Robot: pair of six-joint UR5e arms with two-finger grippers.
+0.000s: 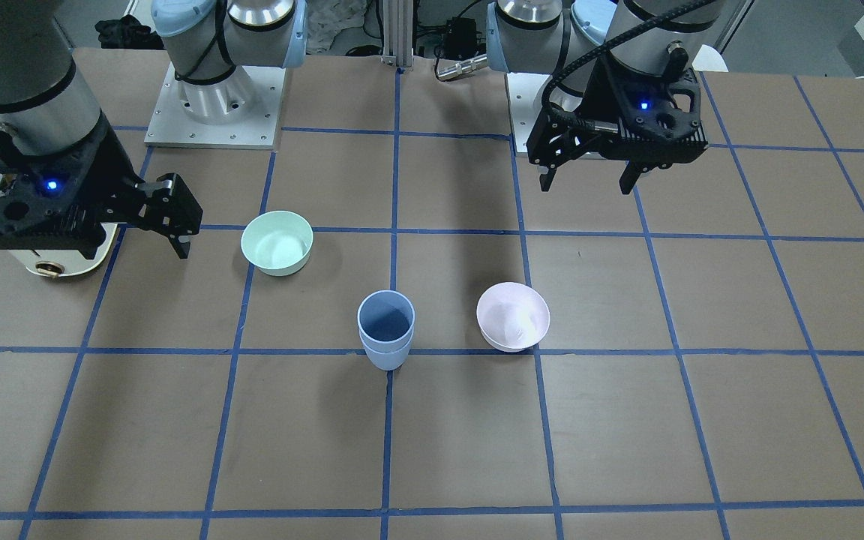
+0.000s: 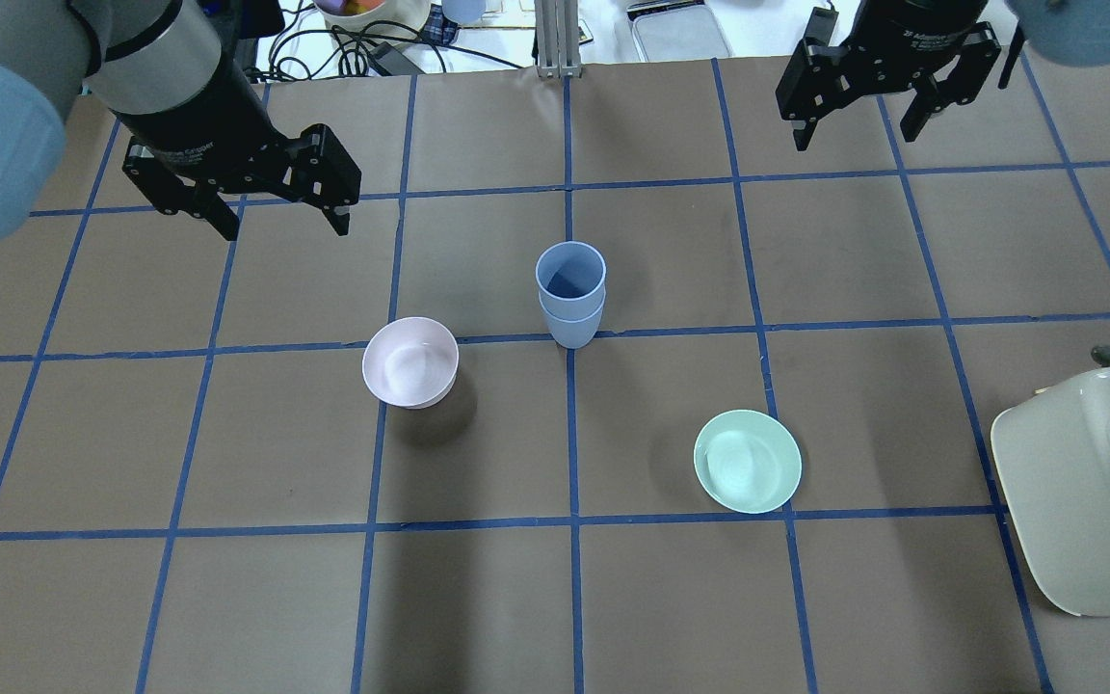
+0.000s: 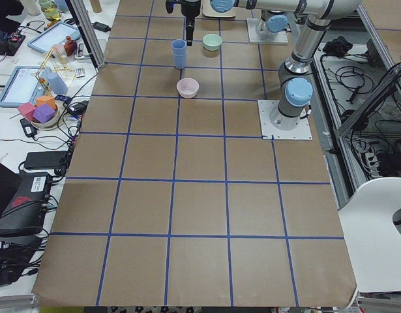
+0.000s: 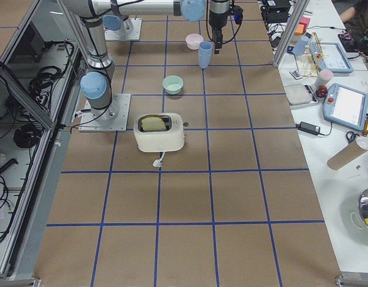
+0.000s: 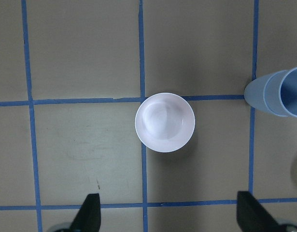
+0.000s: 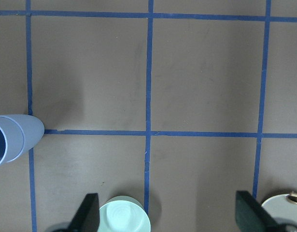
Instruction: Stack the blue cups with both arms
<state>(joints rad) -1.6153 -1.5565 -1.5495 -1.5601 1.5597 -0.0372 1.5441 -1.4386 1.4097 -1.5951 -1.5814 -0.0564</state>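
A: Where are the cups?

B: The two pale periwinkle blue cups (image 2: 570,294), tapered plastic tumblers without handles, are nested one inside the other; the stack stands upright near the middle of the brown paper-covered table (image 2: 227,598), with its base at a crossing of the blue tape lines (image 2: 671,331) that divide the surface into squares; nothing touches it.

A: And the arms?

B: The black two-finger left gripper (image 2: 285,226) hangs above the table on the robot's left side, a little closer to the robot than the stack, its fingers spread wide and holding nothing; the black two-finger right gripper (image 2: 852,138) hangs near the far edge on the robot's right, also spread wide and holding nothing; both are well apart from the cups.

A: What else is there?

B: A round pale pink bowl (image 2: 409,361) sits upright near the stack on the robot's left, apart from it; a round mint green bowl (image 2: 747,461) sits on the robot's right, closer to the robot than the cups; a cream toaster (image 2: 1085,492) stands at the right edge, and in the small right side view its slot seems to hold a slice of bread.
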